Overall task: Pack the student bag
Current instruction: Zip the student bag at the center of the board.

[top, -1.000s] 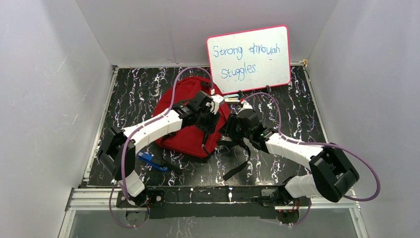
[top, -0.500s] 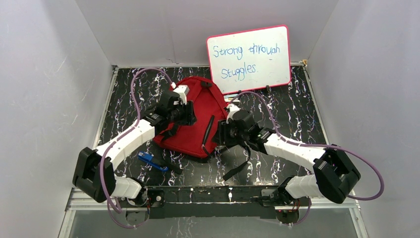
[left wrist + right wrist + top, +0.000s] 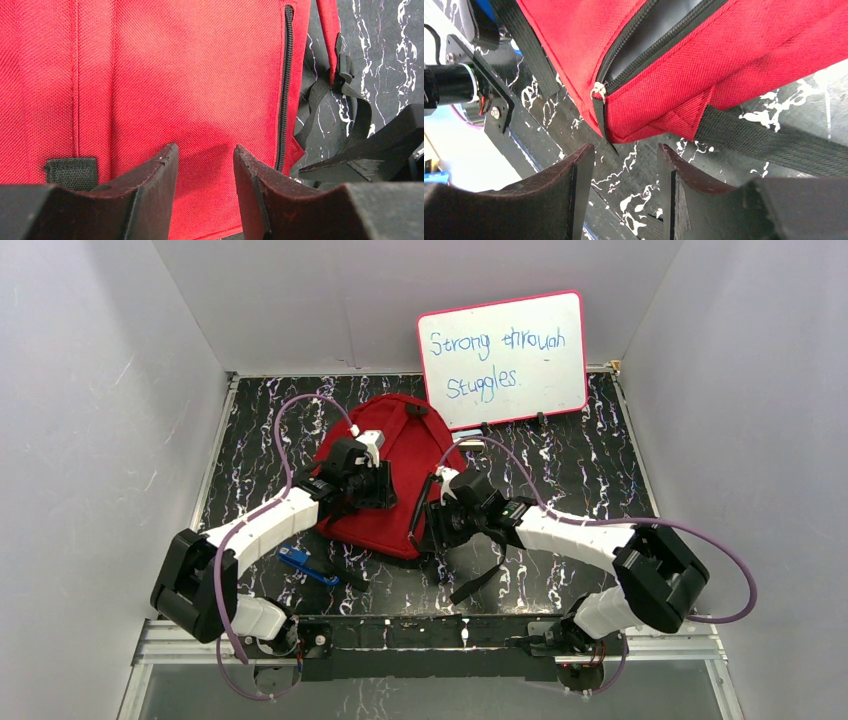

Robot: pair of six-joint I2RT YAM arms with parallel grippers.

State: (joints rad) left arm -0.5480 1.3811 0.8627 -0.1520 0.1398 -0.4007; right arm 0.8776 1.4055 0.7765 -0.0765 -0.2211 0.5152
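Observation:
The student bag (image 3: 405, 445) is a red backpack lying flat on the black marbled table, its black zipper (image 3: 420, 502) running down the right side. My left gripper (image 3: 388, 487) hovers over the bag's left half, open, with only red fabric (image 3: 190, 75) showing between its fingers (image 3: 160, 170). My right gripper (image 3: 433, 524) is at the bag's near right corner, open and empty. In the right wrist view the zipper pull (image 3: 598, 91) sits just beyond the gripper (image 3: 624, 160). The zipper is partly undone there and grey lining (image 3: 659, 25) shows.
A whiteboard (image 3: 503, 358) with handwriting leans on the back wall behind the bag. A small blue object (image 3: 303, 564) lies on the table near the left arm. Black straps (image 3: 478, 578) trail from the bag toward the front edge.
My left arm swung from the bag's upper right to its left half. My right gripper moved left and nearer, to the bag's corner, and its jaws widened.

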